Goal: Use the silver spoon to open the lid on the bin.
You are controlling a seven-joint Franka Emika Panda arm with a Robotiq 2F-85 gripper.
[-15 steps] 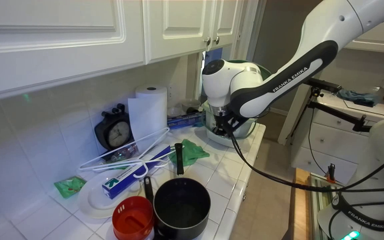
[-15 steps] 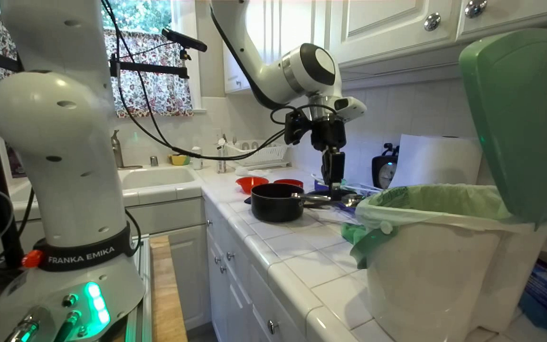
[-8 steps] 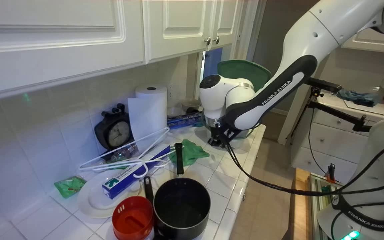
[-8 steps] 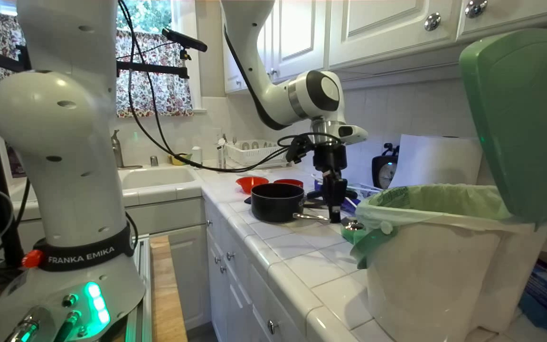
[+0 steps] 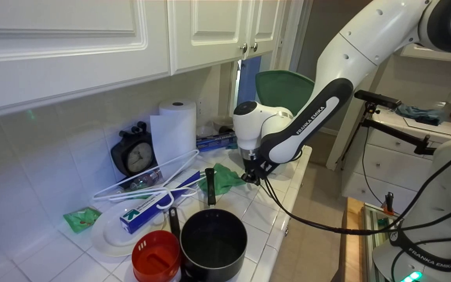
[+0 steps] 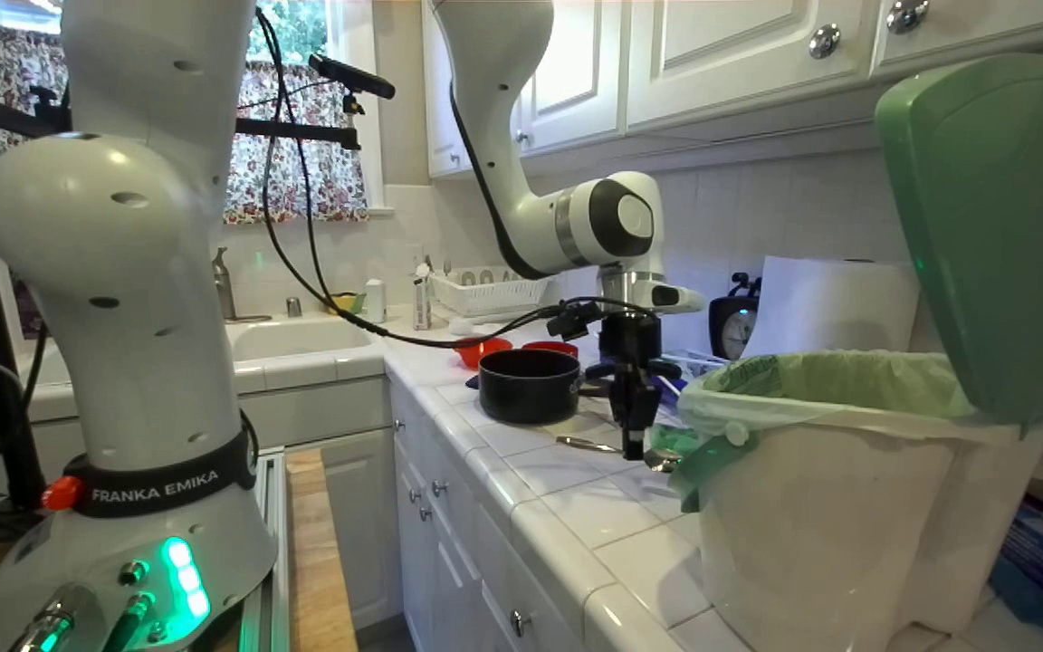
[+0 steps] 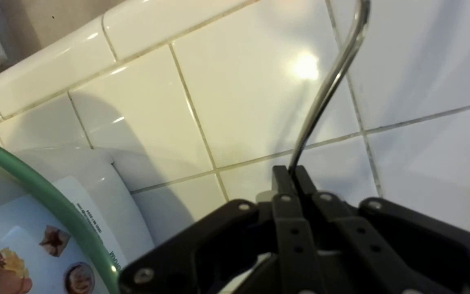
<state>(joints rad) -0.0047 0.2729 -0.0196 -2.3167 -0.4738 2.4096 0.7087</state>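
It's a white kitchen, with a tiled desk (image 6: 607, 518) running along under the cupboards (image 6: 748, 63). Over on the left hangs a flowery curtain (image 6: 336, 186), then comes the sink (image 6: 304, 338), then a black pot (image 6: 529, 391) on the desk. Just right of the pot is the spoon (image 6: 588, 445), low over the desk; I can't tell whether it touches down.

It lies close to level, handle end pointing left to the pot's side, bowl end pointing right to the bin (image 6: 829, 516) and dipping a touch. It's slim, shiny silver metal, its bowl rounded, with bright and dark reflections. In the wrist view the handle runs up from the jaws and leans right, narrow at the grip, broader farther out, bent near the top.

The jaws point down and are closed on the spoon, pinching it partway along, the thin metal filling the gap between them.

Farther right the whitish bin has a green bag (image 6: 847, 378) folded over its rim, the spoon's bowl just beside it. At the far right its green lid (image 6: 983, 244) stands raised at a tilt.
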